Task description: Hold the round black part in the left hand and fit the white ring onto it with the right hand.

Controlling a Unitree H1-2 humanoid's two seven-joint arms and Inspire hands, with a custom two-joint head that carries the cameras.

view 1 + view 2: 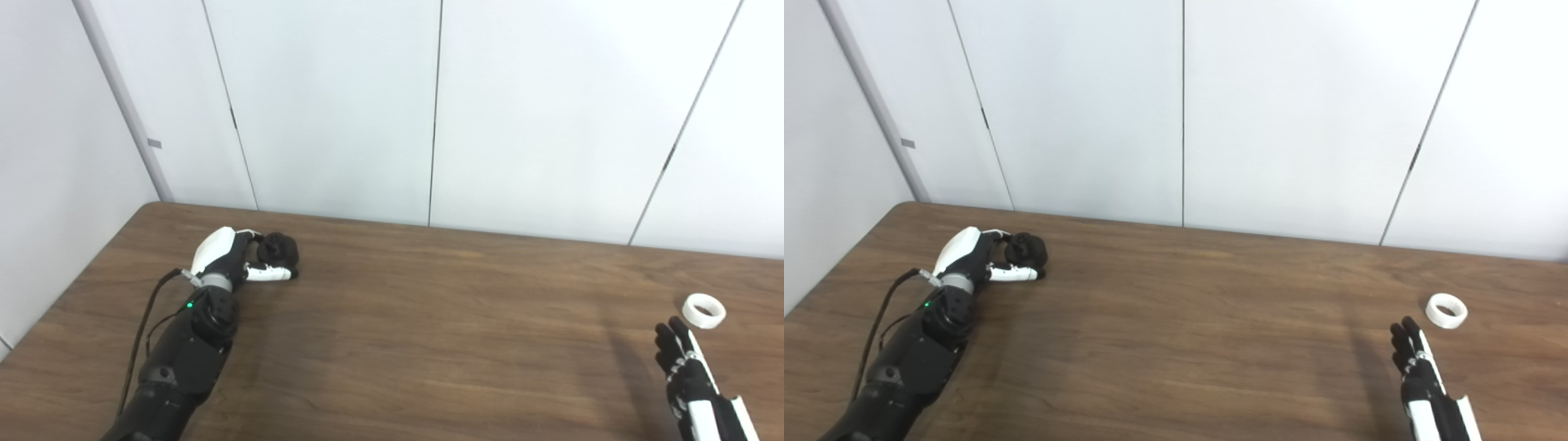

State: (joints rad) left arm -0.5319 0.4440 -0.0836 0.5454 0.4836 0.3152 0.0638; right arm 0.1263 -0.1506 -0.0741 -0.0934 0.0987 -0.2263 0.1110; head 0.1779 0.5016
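Observation:
The round black part (278, 248) sits at the far left of the brown table (429, 318). My left hand (236, 257) is wrapped around it, fingers curled behind it and the thumb lying along its near side. The white ring (704, 310) lies flat on the table at the far right. My right hand (683, 361) hovers just short of the ring and slightly to its left, fingers stretched out straight and holding nothing.
White wall panels (429, 110) rise right behind the table's far edge. A black cable (144, 324) runs along my left forearm. The table's left edge lies close beside the left arm.

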